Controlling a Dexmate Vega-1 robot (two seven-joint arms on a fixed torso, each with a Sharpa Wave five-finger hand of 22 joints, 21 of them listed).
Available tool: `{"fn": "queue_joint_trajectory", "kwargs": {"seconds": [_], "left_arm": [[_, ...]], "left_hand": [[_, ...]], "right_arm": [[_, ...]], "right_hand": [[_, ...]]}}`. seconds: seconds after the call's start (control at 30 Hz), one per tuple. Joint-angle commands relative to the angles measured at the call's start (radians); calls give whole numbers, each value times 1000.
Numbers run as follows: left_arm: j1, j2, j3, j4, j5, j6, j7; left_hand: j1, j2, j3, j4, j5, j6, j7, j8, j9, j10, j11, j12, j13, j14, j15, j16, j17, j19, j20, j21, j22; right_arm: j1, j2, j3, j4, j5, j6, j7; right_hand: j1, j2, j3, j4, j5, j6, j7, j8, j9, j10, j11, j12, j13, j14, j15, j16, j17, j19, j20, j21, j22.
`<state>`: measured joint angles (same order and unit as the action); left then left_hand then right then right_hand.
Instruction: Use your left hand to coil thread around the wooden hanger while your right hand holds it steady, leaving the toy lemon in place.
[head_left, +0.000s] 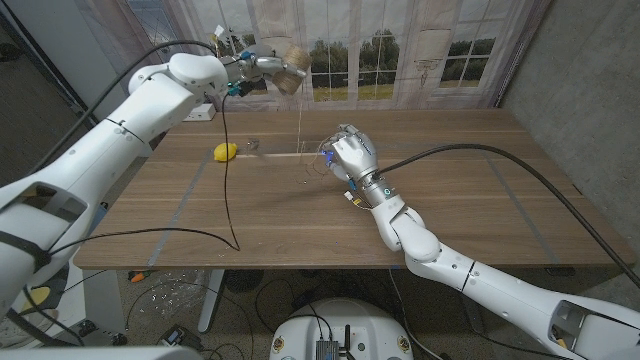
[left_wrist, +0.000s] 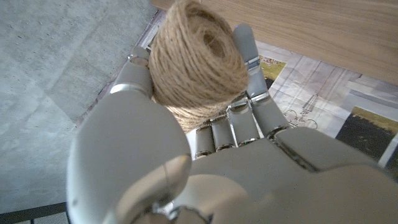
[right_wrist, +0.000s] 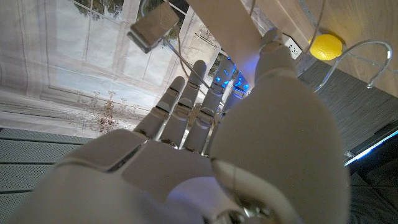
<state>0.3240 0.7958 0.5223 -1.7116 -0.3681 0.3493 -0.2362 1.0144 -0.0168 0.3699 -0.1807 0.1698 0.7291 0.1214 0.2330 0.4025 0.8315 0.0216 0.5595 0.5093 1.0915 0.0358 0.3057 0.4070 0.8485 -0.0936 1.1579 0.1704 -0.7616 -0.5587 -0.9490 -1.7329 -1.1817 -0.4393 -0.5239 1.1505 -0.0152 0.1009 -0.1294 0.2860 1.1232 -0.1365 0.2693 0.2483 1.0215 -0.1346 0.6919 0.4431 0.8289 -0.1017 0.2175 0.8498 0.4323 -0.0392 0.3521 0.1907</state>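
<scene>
Wooden table (head_left: 480, 215) bears a toy lemon (head_left: 225, 151).

The robot's grey metal left hand (left_wrist: 205, 149) fills the lower part of the picture, its fingers (left_wrist: 249, 62) reaching toward twelve o'clock and wrapped around a round ball of coarse tan jute thread (left_wrist: 196, 59), which it grips between thumb and fingers. Past the ball, from twelve to two o'clock, runs the pale brown wooden table surface (left_wrist: 323, 31), and below that, at about three o'clock, a printed backdrop with pale line drawings (left_wrist: 323, 102). From nine to eleven o'clock lies a rough grey concrete-looking surface (left_wrist: 56, 68).
</scene>
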Motion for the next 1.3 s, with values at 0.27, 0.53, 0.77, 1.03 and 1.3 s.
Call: {"fn": "queue_joint_trajectory", "kwargs": {"seconds": [0.27, 0.53, 0.77, 1.03, 1.3], "left_arm": [[2, 2, -14, -88, -5, -129, -87], [15, 9, -26, -116, -27, -158, -122], [25, 10, -32, -123, -51, -183, -155], [38, 4, -29, -109, -75, -207, -186], [50, 1, -27, -89, -118, -227, -238]], "left_hand": [[93, 161, 253, 20, 0, 221, -50, 3, 5, 138, -133, 71, 92, 240, -262, -1, 3, 11, -60, 4, 3], [93, 160, 252, 20, 0, 222, -50, 1, 4, 139, -134, 70, 91, 240, -262, -2, 2, 11, -60, 4, 3], [92, 161, 252, 21, 0, 221, -50, 1, 6, 139, -134, 70, 93, 241, -261, -2, 4, 9, -60, 4, 3], [92, 161, 253, 20, 0, 223, -51, 0, 5, 139, -131, 69, 93, 240, -262, -3, 4, 9, -61, 4, 3], [92, 161, 253, 19, 1, 222, -51, -1, 6, 139, -135, 69, 94, 241, -262, -4, 6, 10, -60, 5, 3]], "right_arm": [[67, 74, -29, 39, -41, -73, 280], [90, 129, -37, 68, -51, -171, 377], [121, 186, -50, 111, -58, -285, 460], [154, 226, -68, 150, -41, -382, 512], [181, 269, -63, 180, 18, -471, 496]], "right_hand": [[162, 166, 2, 4, 9, 5, -4, 6, 5, 27, -23, 2, 2, 12, -140, 2, 6, -6, -3, 0, 3], [163, 167, 2, 4, 10, 5, 3, 7, 5, 27, -20, 2, 5, 11, -138, 0, 7, -8, 4, -1, 3], [158, 168, 1, 8, 11, 3, 8, 7, 5, 28, -16, 0, 2, 9, -136, -2, 8, -13, 11, -3, 3], [154, 171, 3, 11, 13, 4, 15, 8, 6, 31, -11, 0, 1, 10, -136, -5, 5, -21, 23, -7, 3], [149, 174, 5, 14, 13, 7, 30, 8, 3, 42, -2, 0, -6, 27, -134, 0, 7, -18, 28, -7, 3]]}}
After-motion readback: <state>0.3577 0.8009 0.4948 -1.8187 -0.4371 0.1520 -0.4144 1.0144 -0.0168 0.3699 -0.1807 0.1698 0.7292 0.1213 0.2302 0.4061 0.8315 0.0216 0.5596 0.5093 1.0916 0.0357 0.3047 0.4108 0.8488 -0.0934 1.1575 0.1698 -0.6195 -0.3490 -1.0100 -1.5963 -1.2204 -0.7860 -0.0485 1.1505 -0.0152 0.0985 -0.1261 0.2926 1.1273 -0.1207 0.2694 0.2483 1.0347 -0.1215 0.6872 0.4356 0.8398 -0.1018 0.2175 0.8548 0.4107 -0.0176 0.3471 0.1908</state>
